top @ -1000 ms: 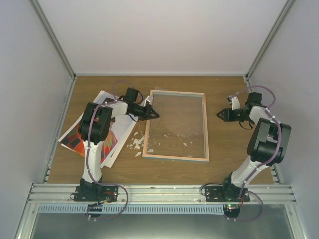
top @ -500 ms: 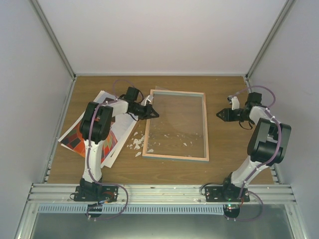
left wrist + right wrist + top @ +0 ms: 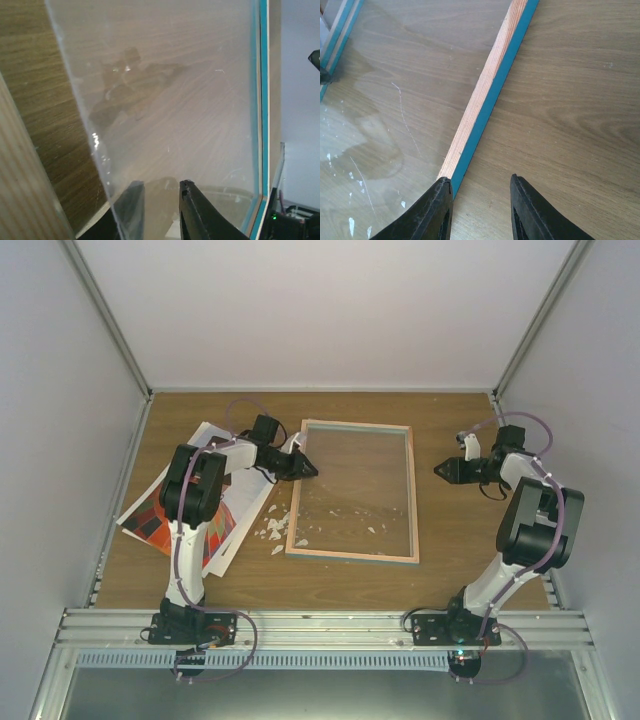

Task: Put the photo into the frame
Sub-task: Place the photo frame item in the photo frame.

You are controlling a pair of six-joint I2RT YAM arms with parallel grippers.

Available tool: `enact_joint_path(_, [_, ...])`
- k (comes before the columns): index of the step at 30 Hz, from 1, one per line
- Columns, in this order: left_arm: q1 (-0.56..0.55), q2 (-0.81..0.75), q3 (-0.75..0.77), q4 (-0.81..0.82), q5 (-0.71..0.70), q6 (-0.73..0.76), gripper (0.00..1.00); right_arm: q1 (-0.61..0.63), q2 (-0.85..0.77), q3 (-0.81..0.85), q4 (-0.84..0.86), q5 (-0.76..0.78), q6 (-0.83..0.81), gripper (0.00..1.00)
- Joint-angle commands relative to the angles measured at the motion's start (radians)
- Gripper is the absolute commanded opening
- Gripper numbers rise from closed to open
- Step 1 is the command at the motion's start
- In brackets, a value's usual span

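Left gripper (image 3: 311, 469) sits at the left rail of the frame (image 3: 350, 556), jaws slightly parted astride the edge of the clear pane (image 3: 175, 100). Right gripper (image 3: 441, 469) is spread and empty, just beside the right rail, with bare table (image 3: 460, 540) around it. Photo (image 3: 148, 518) lies left of the frame, largely hidden under the left arm (image 3: 190, 490), long axis diagonal. The frame's long axis runs near-to-far.

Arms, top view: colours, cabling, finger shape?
The left arm and right arm look alike: white links, black joint housings, black bases. A purple cable loops along each. The fingers are black and taper to points.
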Motion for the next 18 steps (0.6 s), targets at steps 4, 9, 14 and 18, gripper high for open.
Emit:
enact_joint_path(4, [-0.021, -0.055, 0.019, -0.010, -0.111, 0.020, 0.33, -0.001, -0.004, 0.006, 0.003, -0.021, -0.001, 0.34])
enact_joint_path(9, [-0.050, -0.077, 0.031, -0.046, -0.170, 0.039, 0.49, -0.001, -0.005, 0.007, 0.002, -0.020, -0.001, 0.34])
enact_joint_path(14, [-0.063, -0.125, 0.029, -0.080, -0.276, 0.023, 0.63, -0.001, -0.008, 0.010, 0.001, -0.025, -0.002, 0.34])
enact_joint_path(18, [-0.100, -0.130, 0.097, -0.179, -0.427, 0.027, 0.77, -0.001, -0.008, 0.015, 0.000, -0.026, -0.002, 0.35])
